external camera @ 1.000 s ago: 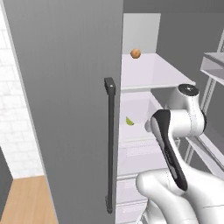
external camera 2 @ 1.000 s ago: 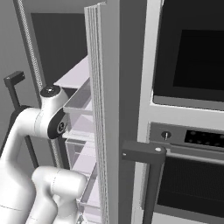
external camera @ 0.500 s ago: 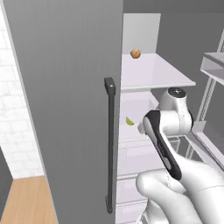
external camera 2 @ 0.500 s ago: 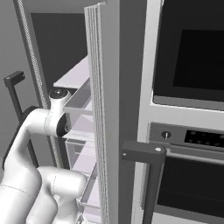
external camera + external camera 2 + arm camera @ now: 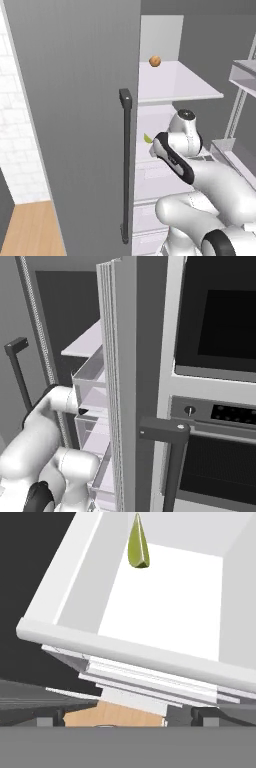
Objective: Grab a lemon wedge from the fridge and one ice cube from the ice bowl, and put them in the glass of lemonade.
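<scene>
Left base view: the fridge [image 5: 75, 100] is seen with its grey left door closed in the foreground, a long dark bar handle [image 5: 125, 165] running down it. The right side is open, and white inner shelves are exposed. A round orange-brown fruit [image 5: 155, 61] is noted at the back of the upper shelf [image 5: 180, 87]. On the shelf below, the lemon wedge [image 5: 148, 138] is seen as a small yellow-green sliver, just left of the white arm [image 5: 200, 180], which is reached into the compartment.

Right base view: the opened fridge door [image 5: 117, 381] is viewed edge-on, with clear door bins [image 5: 90, 381] at its inner side. A built-in oven [image 5: 220, 381] with a dark bar handle [image 5: 170, 446] is recorded to the right. The arm is seen at lower left, bent toward the fridge interior.

Hand view: the lemon wedge [image 5: 137, 544] is observed lying on the white floor of a white drawer-like tray [image 5: 75, 592], near its far end, well apart from the camera. The pincer's fingertips cannot be made out clearly; whether they are apart or together cannot be told.
</scene>
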